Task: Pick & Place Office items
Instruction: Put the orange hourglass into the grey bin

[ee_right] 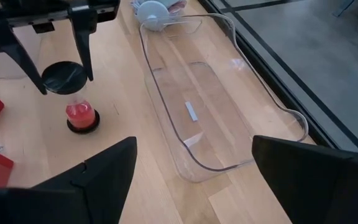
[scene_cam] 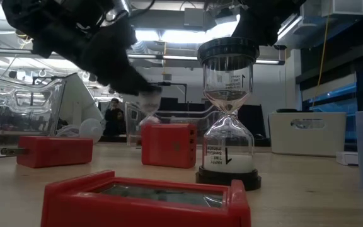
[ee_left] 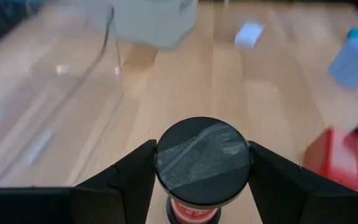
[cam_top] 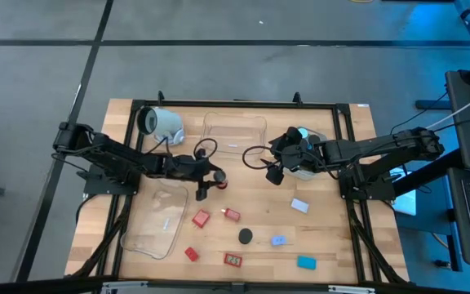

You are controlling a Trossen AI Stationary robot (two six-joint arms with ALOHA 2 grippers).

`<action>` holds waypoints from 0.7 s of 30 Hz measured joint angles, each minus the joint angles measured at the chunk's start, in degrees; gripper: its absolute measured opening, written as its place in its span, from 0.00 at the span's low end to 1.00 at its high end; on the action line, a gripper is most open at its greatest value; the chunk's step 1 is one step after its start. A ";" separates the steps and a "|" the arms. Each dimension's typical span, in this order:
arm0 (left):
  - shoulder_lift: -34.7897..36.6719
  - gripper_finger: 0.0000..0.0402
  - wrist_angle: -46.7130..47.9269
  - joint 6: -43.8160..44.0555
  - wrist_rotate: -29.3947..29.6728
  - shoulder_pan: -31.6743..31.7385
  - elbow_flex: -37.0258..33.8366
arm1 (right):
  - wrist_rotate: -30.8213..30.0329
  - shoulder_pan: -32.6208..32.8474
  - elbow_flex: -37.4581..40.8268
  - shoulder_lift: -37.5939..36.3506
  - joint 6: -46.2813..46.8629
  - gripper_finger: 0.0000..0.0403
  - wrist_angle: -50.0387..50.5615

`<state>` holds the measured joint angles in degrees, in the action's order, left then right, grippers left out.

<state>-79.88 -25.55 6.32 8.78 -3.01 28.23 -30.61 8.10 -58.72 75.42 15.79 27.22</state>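
My left gripper [cam_top: 210, 175] reaches in from the table's left to mid-table. It is shut on a small hourglass [ee_right: 73, 99] with black caps and red sand. My right gripper [cam_top: 274, 170] hangs open over the table right of centre, beside the far clear tray [ee_right: 191, 112], touching nothing. Red blocks [cam_top: 201, 218] [cam_top: 232, 215] [cam_top: 192, 253] [cam_top: 233, 260], a black-capped hourglass [cam_top: 245, 236], a blue piece [cam_top: 278, 241], a teal block [cam_top: 306, 262] and a pale lavender piece [cam_top: 299, 205] lie on the near half of the table. My left gripper pinches the hourglass's black top cap [ee_left: 204, 155] between its two fingers [ee_left: 135, 171], one on each side of the round cap. The fingers slant down from the table's left. The hourglass is upright, and its bottom cap [ee_right: 82, 123] is a little off the table.
A white mug [cam_top: 161, 122] lies on its side at the far left. A second clear tray [cam_top: 157, 216] sits near-left beside the left arm. A pale tub [cam_top: 307, 163] sits under the right arm. The black frame rails [cam_top: 235, 104] edge the wooden table.
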 joint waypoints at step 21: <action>-24.36 0.55 7.24 -6.18 -6.92 6.90 28.89 | -1.53 0.00 0.02 0.00 1.77 0.80 3.14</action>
<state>-104.23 -18.31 0.14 1.85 3.89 57.12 -32.14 8.10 -58.70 75.42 17.56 30.36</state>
